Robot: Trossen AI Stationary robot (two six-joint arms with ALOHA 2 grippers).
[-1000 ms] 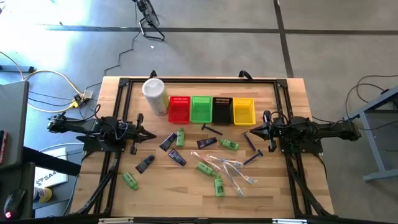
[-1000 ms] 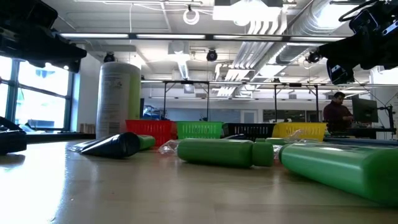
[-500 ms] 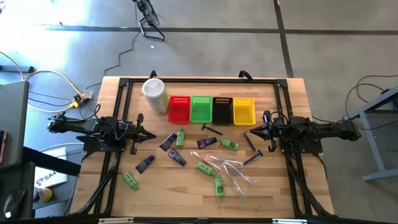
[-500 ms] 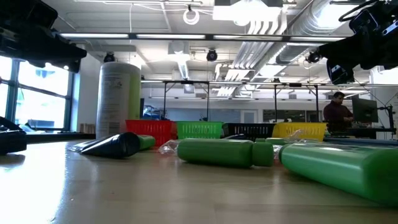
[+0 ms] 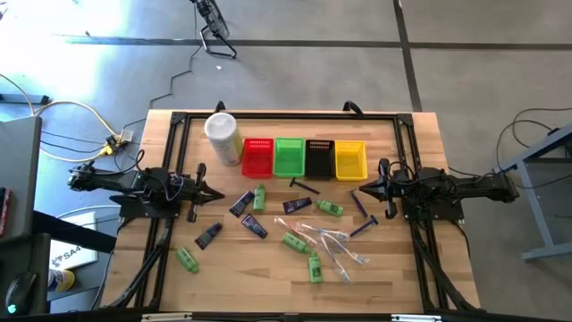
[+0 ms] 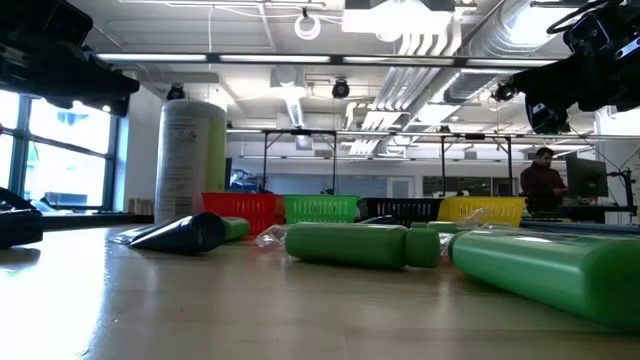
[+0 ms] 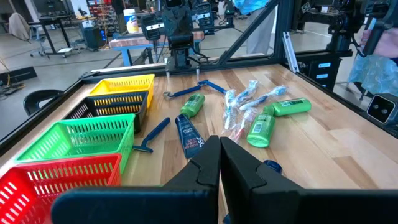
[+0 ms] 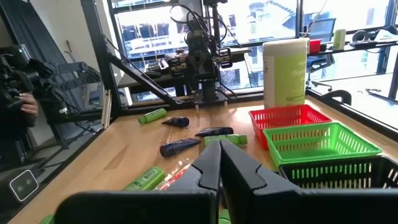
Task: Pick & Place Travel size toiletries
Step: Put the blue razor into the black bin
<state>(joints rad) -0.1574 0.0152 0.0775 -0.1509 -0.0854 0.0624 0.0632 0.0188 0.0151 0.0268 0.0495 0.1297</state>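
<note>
The toiletries lie scattered over the middle of the table. Among them are green mini bottles (image 5: pixel 259 196) (image 5: pixel 315 267) (image 6: pixel 360 245), dark tubes (image 5: pixel 239 205) (image 5: pixel 297 205) (image 7: pixel 187 134), clear wrapped sticks (image 5: pixel 336 245) (image 7: pixel 242 102) and blue razors (image 5: pixel 362 204) (image 7: pixel 151 137). All of them lie flat on the wood. My left gripper (image 5: pixel 216 194) (image 7: pixel 219 140) hovers shut by the table's left side, short of the pile. My right gripper (image 5: pixel 361 189) (image 8: pixel 219 144) hovers shut by the right side, near the blue razors.
A red basket (image 5: pixel 257 156), a green basket (image 5: pixel 289 156), a black basket (image 5: pixel 319 157) and a yellow basket (image 5: pixel 349 160) stand in a row along the far side. A tall white canister (image 5: pixel 223 137) (image 6: pixel 190 160) stands left of them. A person (image 6: pixel 541 180) is in the room behind.
</note>
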